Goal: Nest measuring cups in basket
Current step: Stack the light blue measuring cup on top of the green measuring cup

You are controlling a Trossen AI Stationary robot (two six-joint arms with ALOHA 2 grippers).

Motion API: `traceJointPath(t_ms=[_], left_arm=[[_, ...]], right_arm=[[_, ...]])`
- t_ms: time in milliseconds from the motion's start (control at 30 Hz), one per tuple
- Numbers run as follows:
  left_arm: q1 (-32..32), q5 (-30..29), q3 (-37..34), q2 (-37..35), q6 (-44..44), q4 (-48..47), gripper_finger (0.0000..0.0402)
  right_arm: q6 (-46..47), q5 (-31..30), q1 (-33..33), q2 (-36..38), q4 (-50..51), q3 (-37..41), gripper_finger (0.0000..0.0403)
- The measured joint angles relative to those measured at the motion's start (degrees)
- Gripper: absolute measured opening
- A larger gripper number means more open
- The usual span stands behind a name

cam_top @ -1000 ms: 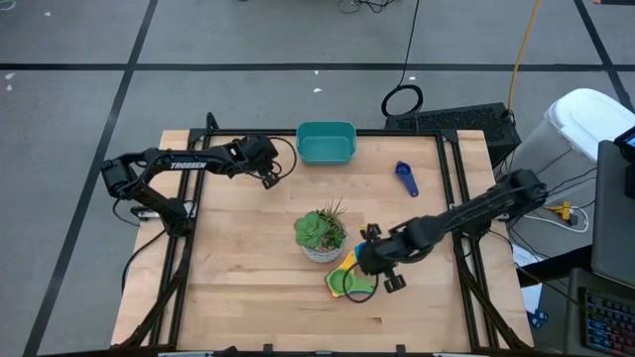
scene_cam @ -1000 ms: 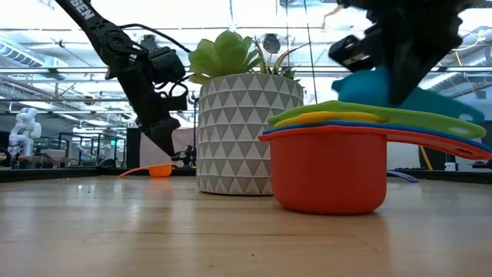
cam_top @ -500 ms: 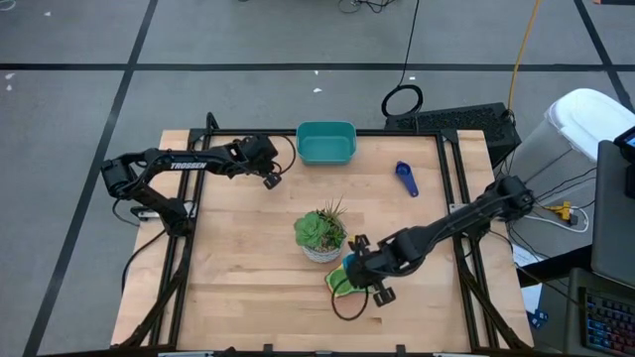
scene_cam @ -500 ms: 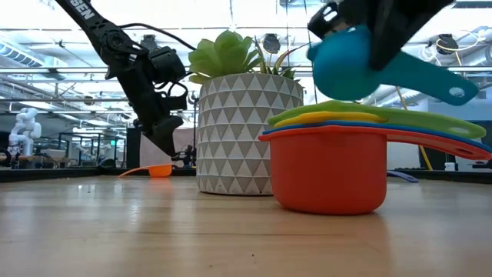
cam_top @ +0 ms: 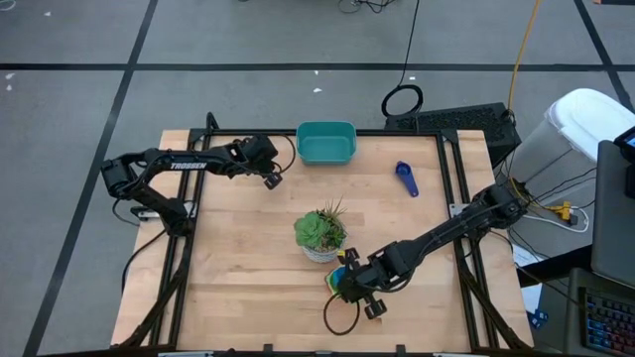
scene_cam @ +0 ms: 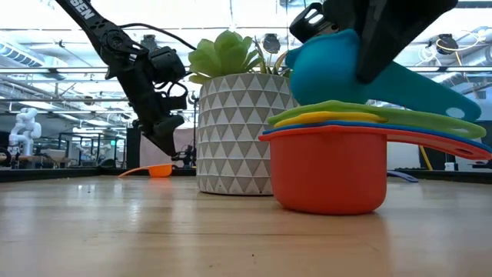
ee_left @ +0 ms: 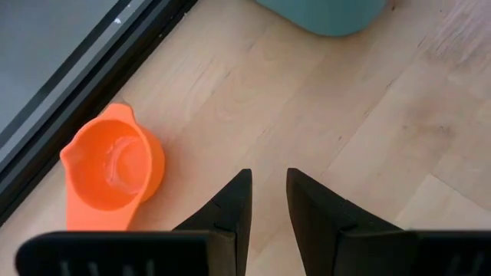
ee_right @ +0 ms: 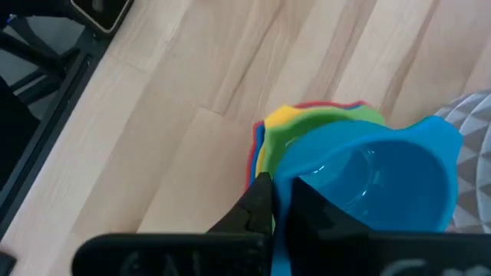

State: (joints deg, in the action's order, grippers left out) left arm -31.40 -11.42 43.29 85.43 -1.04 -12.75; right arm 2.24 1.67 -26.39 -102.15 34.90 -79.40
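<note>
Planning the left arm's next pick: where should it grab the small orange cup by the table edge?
Grip the orange cup by its flat handle or across its rim, coming straight down. It sits upright, mouth up, apart from the basket. The left gripper hovers beside it, fingers apart, holding nothing.

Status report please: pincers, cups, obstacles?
Right pincer shut on blue cup, over nested stack. Left pincer idle, empty, beside orange cup. Plant close beside stack.
</note>
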Motion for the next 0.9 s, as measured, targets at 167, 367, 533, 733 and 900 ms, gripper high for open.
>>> traceJointPath(t_ms=[167,367,533,733,900], left_arm=[[0.0,0.4,0.0,0.0,-0.2,-0.4,0.0088],[0.0,0.4,0.0,0.0,-0.2,-0.4,0.0088],[0.0,0.4,0.0,0.0,-0.1,-0.4,0.0088],[0.0,0.4,0.0,0.0,0.0,-0.4,0.0088],[0.0,0.4,0.0,0.0,0.0,-0.4,0.0088]], right_arm=[[0.1,0.1,0.0,0.1,-1.7,0.0,0.0004],[1.1,1.7,0.0,0.1,-2.5,0.2,0.0022],[1.2,2.1,0.0,0.1,-3.0,1.1,0.0041],[1.8,3.0,0.0,0.1,-5.1,2.5,0.0091],[2.6,2.7,0.2,0.1,-5.2,2.7,0.0138]])
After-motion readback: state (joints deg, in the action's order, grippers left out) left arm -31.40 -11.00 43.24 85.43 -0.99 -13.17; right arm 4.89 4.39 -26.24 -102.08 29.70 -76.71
